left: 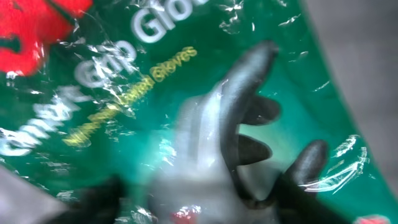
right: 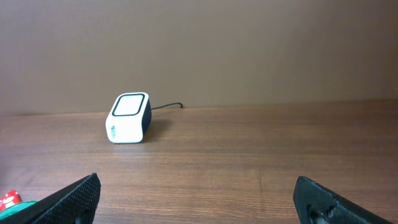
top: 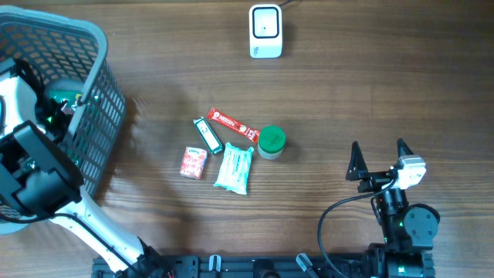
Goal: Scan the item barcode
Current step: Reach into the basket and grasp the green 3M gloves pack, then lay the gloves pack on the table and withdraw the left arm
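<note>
My left arm reaches down into the grey mesh basket (top: pixel 99 93) at the left, and its gripper (top: pixel 55 110) is low inside. The left wrist view is filled, very close and blurred, by a green plastic glove package (left: pixel 124 81) with white and yellow lettering and a printed grey glove; a green corner of the package (top: pixel 65 97) shows from overhead. The jaws are blurred against the wrapper, but they are still partly open; whether they are closing I cannot tell. No barcode shows. The white scanner (top: pixel 265 31) (right: pixel 129 118) stands at the far middle. My right gripper (top: pixel 378 161) (right: pixel 199 199) hovers open and empty at the near right.
In the middle of the table lie a red stick pack (top: pixel 231 123), a small green-and-white box (top: pixel 208 135), a red-and-white packet (top: pixel 194 162), a teal-and-white pouch (top: pixel 233 168) and a green-lidded jar (top: pixel 271 142). The scanner's cable runs off the far edge.
</note>
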Controlling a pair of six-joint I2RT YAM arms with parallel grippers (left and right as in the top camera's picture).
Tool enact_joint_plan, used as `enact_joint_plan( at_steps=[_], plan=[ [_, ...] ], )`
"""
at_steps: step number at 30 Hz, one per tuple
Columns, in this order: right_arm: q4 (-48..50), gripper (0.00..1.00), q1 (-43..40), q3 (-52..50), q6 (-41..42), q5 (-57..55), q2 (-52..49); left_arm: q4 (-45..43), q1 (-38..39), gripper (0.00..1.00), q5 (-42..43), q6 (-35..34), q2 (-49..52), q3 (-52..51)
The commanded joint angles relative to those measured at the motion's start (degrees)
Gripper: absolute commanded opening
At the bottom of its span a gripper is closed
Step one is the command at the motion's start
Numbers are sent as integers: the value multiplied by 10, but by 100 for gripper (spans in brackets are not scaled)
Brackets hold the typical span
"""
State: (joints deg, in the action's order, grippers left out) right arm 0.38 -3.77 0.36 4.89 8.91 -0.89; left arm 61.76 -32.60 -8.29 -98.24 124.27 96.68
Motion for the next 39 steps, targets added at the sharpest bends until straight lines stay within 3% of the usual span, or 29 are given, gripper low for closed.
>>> enact_joint_plan(
  at_steps=[1, 5, 9, 17, 19, 22, 26, 28, 33, 39],
  plan=[
    [2, 100, 2, -1, -4, -4, 3, -7, 6, 4, 9, 68, 33, -33],
    [2, 100, 2, -1, -4, -4, 3, 4, 1, 4, 19, 71, 13, -33],
    [2, 100, 2, -1, -4, -4, 3, 2, -12, 4, 19, 120, -69, -18],
    [2, 100, 2, -1, -4, -4, 3, 2, -14, 4, 28, 167, -368, 27],
    [2, 100, 2, -1, -4, -4, 3, 1, 11, 4, 75, 228, -449, 27],
    [2, 100, 2, -1, -4, -4, 3, 2, 103, 4, 108, 342, -525, 26],
    [2, 100, 2, -1, -4, -4, 3, 53, 330, 4, 96, 581, -537, 24],
    [2, 100, 2, -1, -4, -4, 3, 90, 421, 4, 55, 654, -524, 10],
    [2, 100, 2, -1, -4, -4, 3, 122, 593, 4, -90, 678, -483, -98],
    [2, 100, 2, -1, -4, -4, 3, -3, 643, 4, -119, 561, -451, -297]
  ],
)
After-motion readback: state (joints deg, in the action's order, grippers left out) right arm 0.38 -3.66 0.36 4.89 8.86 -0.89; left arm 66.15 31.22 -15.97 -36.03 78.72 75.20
